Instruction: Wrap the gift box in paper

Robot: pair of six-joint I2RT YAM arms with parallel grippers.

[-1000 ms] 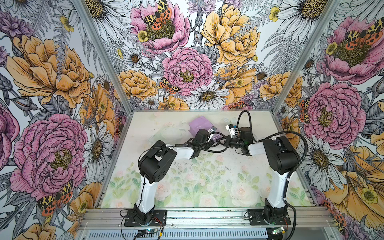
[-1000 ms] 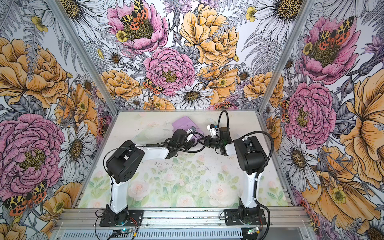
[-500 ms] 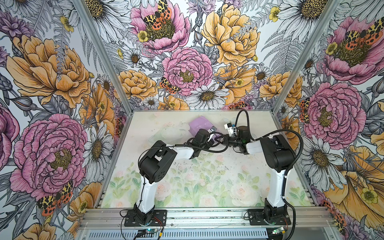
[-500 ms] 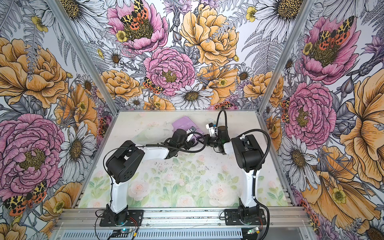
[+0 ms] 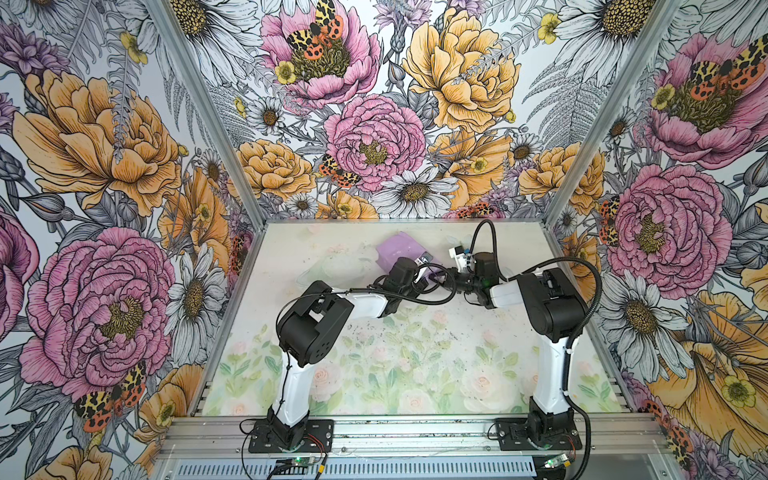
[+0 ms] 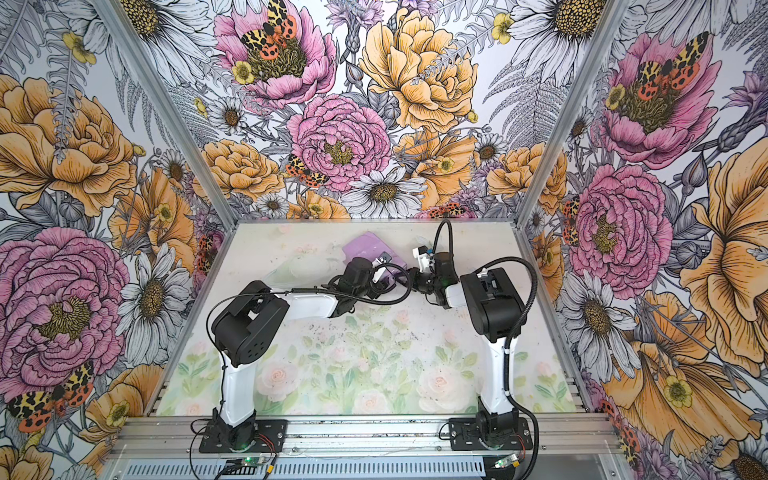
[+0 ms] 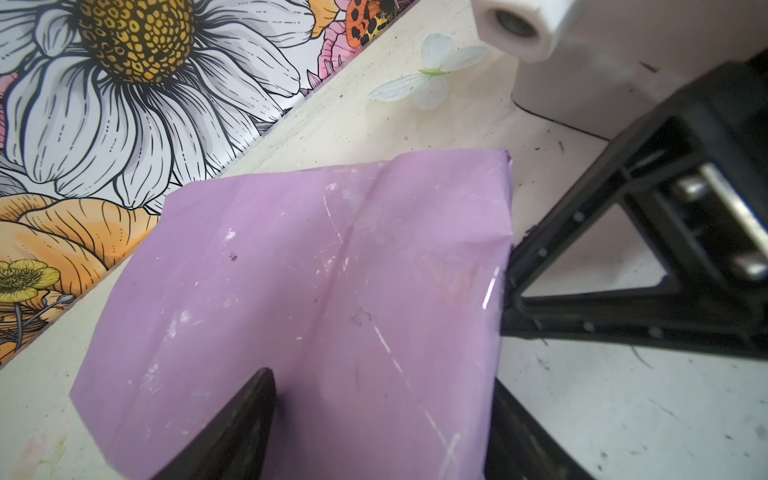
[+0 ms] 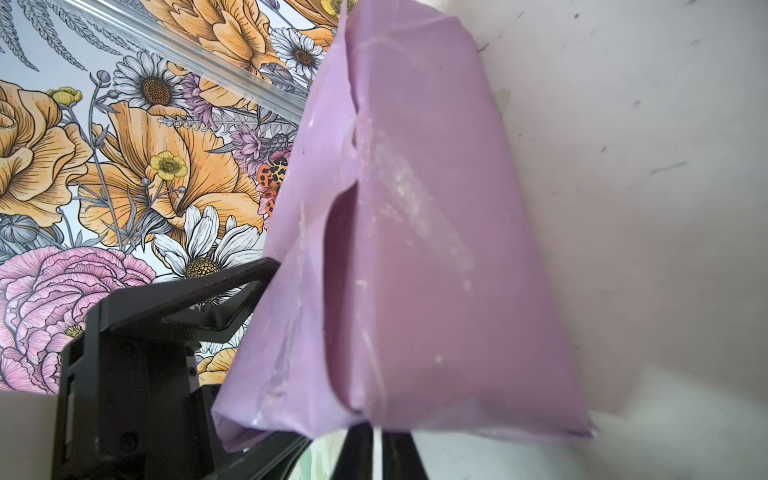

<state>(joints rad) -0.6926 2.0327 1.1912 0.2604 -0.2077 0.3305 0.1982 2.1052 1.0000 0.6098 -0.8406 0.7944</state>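
The gift box (image 5: 398, 249) (image 6: 368, 249) sits at the back middle of the table, wrapped in the paper (image 7: 316, 266) (image 8: 424, 232), which looks lilac over it. My left gripper (image 5: 422, 272) (image 6: 386, 272) (image 7: 380, 386) is shut across the wrapped box, one finger on each side; its fingers (image 8: 224, 282) show in the right wrist view. My right gripper (image 5: 446, 283) (image 6: 412, 277) (image 8: 376, 436) comes in from the right. Its fingers are together but for a thin slit, tips against the paper's folded end (image 7: 505, 232). I cannot see whether paper lies between them.
The floral back wall (image 5: 374, 187) rises close behind the box, and side walls (image 5: 623, 208) bound the table (image 5: 395, 374). Both arm bases (image 5: 291, 432) stand on the front rail. Black cables (image 5: 432, 297) loop between the two wrists.
The right arm has edged slightly left toward the box. The left arm and the box have stayed put.
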